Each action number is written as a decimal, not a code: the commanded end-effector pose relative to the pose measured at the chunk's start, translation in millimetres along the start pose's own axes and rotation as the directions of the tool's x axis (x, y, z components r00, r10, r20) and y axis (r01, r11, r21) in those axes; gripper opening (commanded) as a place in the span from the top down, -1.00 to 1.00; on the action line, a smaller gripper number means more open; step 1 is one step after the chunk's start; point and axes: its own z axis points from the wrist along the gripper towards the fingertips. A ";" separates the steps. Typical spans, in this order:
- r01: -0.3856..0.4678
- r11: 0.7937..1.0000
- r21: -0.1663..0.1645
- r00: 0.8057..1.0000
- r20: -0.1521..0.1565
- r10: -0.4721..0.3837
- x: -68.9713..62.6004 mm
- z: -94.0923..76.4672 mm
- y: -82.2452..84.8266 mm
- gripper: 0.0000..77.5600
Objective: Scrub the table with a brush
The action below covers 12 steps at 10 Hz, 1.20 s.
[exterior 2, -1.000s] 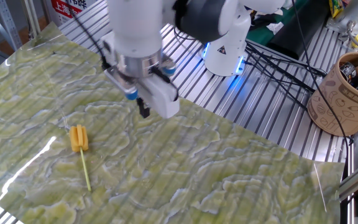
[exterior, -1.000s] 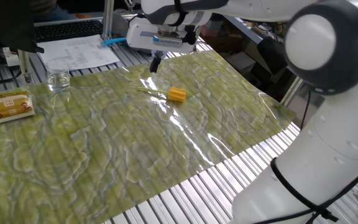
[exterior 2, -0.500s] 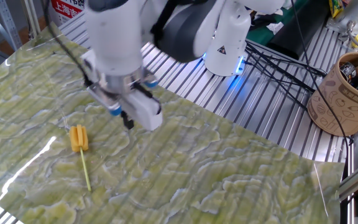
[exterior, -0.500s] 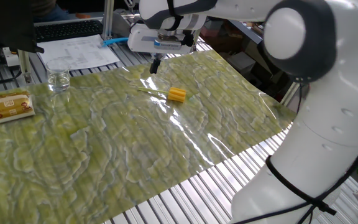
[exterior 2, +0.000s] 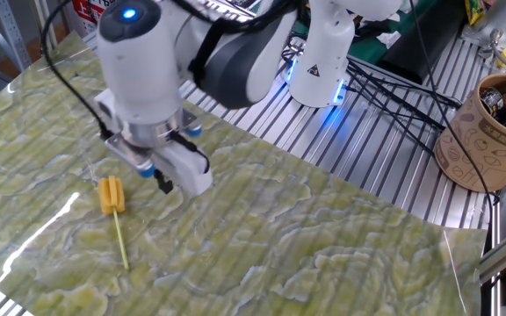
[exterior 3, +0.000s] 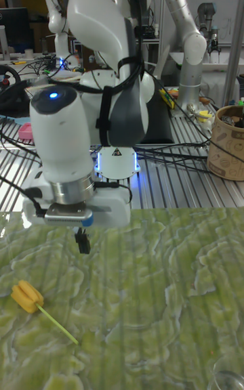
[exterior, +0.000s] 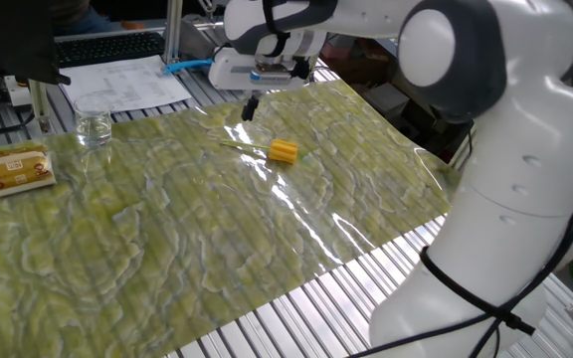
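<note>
The little yellow brush (exterior 2: 111, 195) lies flat on the green wavy table (exterior 2: 323, 254), its thin stick pointing away from the arm. The gripper (exterior 2: 163, 183) hangs well above the table, near the brush head but not touching it. Its dark fingers look pressed together and hold nothing. They are small and hard to see.
</note>
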 end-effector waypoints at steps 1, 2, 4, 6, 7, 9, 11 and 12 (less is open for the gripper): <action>0.053 0.999 0.002 0.999 0.014 -0.053 -14.6 21.3 -16.2 1.00; 0.059 0.998 0.003 0.998 0.018 -0.059 -16.2 25.1 -18.3 1.00; 0.082 0.997 0.012 0.996 0.034 -0.082 -21.7 40.0 -25.1 1.00; 0.093 0.996 0.015 0.995 0.038 -0.094 -23.7 46.5 -27.8 1.00; 0.108 0.994 0.016 0.993 0.044 -0.108 -26.0 55.5 -31.1 1.00; 0.126 0.992 0.019 0.991 0.049 -0.127 -28.4 64.4 -37.4 1.00; 0.135 0.991 0.020 0.989 0.052 -0.136 -30.1 70.4 -43.7 1.00; 0.137 0.990 0.020 0.989 0.055 -0.138 -31.0 73.8 -45.5 1.00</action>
